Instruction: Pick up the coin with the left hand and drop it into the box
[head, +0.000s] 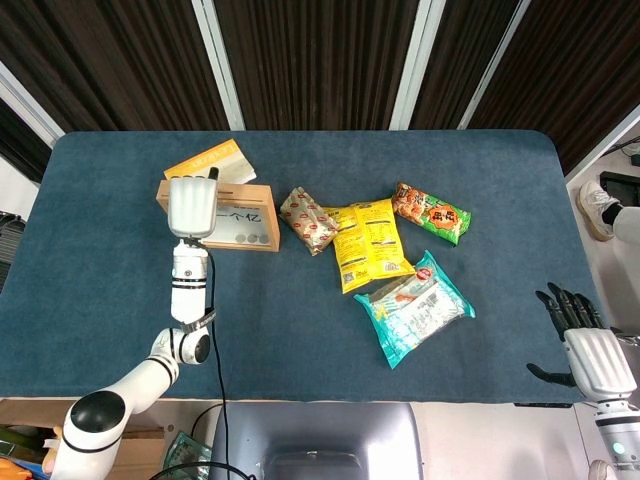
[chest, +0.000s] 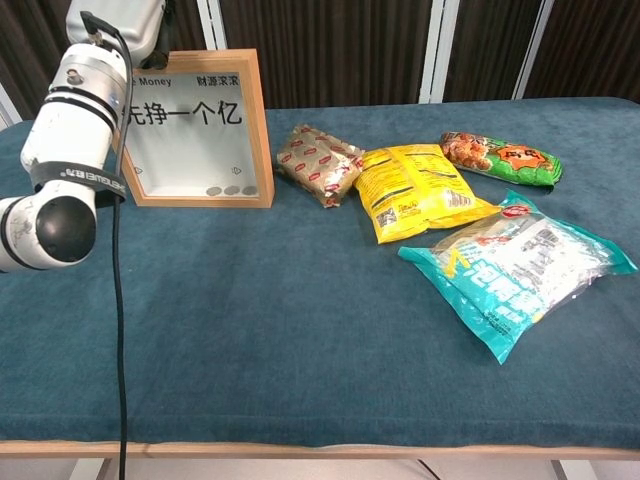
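Observation:
The wooden box (head: 252, 223) is a glass-fronted frame with Chinese lettering, standing at the table's back left. It also fills the upper left of the chest view (chest: 200, 130). Three coins (chest: 230, 190) lie along its bottom inside, also seen from the head view (head: 256, 239). My left hand (head: 193, 206) hovers over the box's left end, back turned up, fingers pointing away over the top edge. Its fingers are hidden, so no coin shows in it. In the chest view the forearm and part of the hand are visible. My right hand (head: 585, 345) hangs off the table's front right corner, fingers spread, holding nothing.
An orange booklet (head: 208, 161) lies behind the box. To its right lie a brown snack pack (head: 307, 220), a yellow bag (head: 367, 243), an orange-green pack (head: 430, 212) and a teal bag (head: 415, 307). A black cable (chest: 118, 330) hangs from the left forearm.

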